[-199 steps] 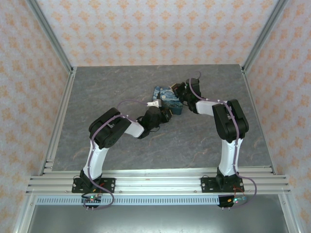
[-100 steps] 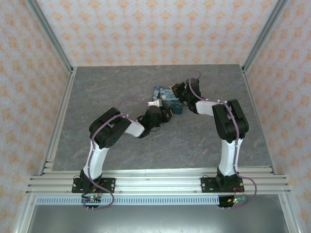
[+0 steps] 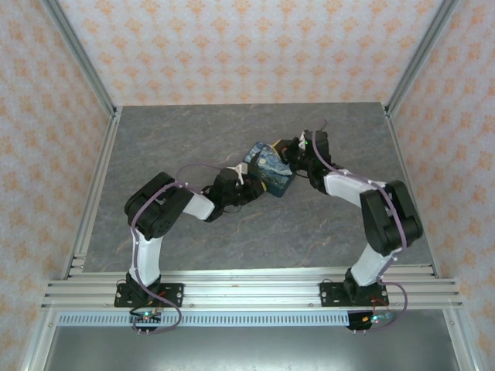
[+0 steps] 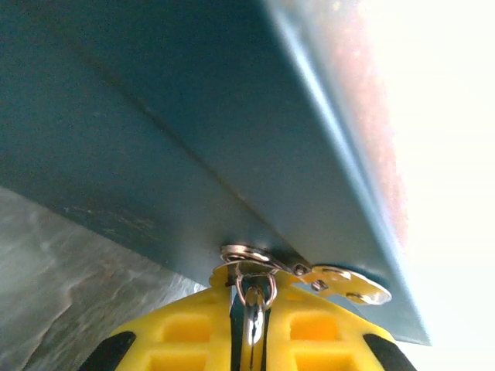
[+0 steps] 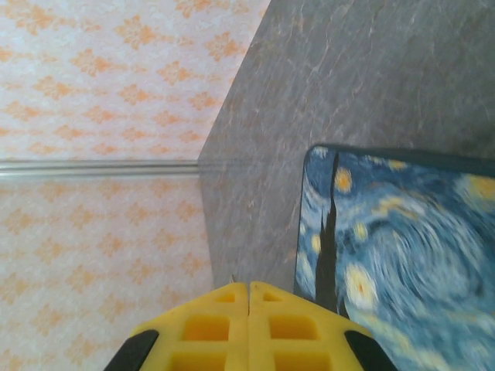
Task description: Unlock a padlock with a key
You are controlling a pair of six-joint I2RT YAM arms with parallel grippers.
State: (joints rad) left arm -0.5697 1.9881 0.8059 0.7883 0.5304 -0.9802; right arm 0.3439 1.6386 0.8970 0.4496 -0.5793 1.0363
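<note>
I see a box (image 3: 271,171), swirling blue-and-yellow top and dark teal sides, tilted near the middle of the table (image 3: 178,131); my left fingers (image 4: 193,336) pinch the small metal padlock (image 4: 253,323) against its teal side; right fingers (image 5: 209,328) pressed together beside its printed top; the padlock is partly hidden.

Bright even light, faint shadows, left wrist view blown white at right

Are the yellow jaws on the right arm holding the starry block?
No, in the right wrist view the jaws are pressed together with nothing between them, and the box sits off to their side.
</note>
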